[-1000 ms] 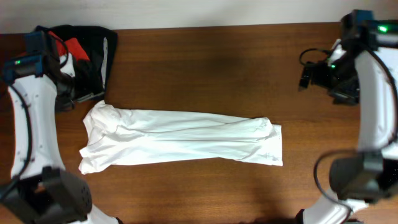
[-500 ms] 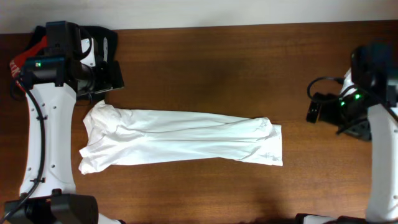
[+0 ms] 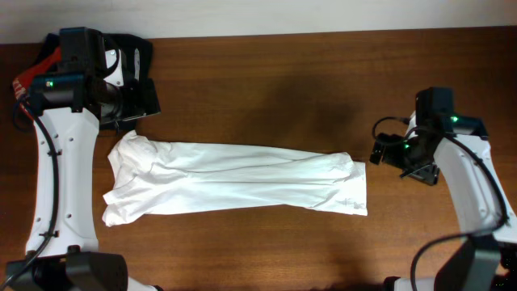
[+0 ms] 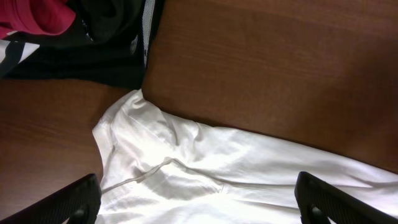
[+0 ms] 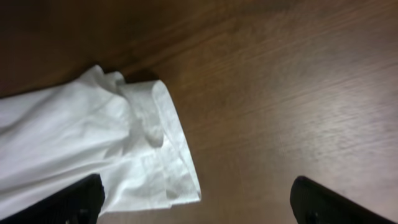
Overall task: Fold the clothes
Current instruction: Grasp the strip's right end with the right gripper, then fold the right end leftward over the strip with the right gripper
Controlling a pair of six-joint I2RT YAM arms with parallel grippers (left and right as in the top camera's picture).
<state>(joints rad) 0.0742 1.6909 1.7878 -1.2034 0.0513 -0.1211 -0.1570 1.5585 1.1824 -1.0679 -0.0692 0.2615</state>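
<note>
The white T-shirt [image 3: 234, 179] lies folded into a long strip across the middle of the brown table [image 3: 275, 81]. My left gripper [image 3: 137, 109] hovers open well above and slightly behind the strip's left end; the left wrist view shows that crumpled end [image 4: 186, 168] between the spread fingers [image 4: 199, 205]. My right gripper [image 3: 386, 152] hovers open just right of the strip's right end; the right wrist view shows that end's hem [image 5: 155, 155] near the left finger [image 5: 196, 205]. Neither gripper holds anything.
A black garment with a grey stripe [image 3: 129, 61] and a red garment [image 3: 28, 77] are piled at the back left corner, also in the left wrist view [image 4: 74, 37]. Bare table lies in front of and behind the strip.
My right arm has moved forward and left, down toward the strip's right end. My left arm swung to the strip's left end a second ago and has since held still. The shirt has not moved.
</note>
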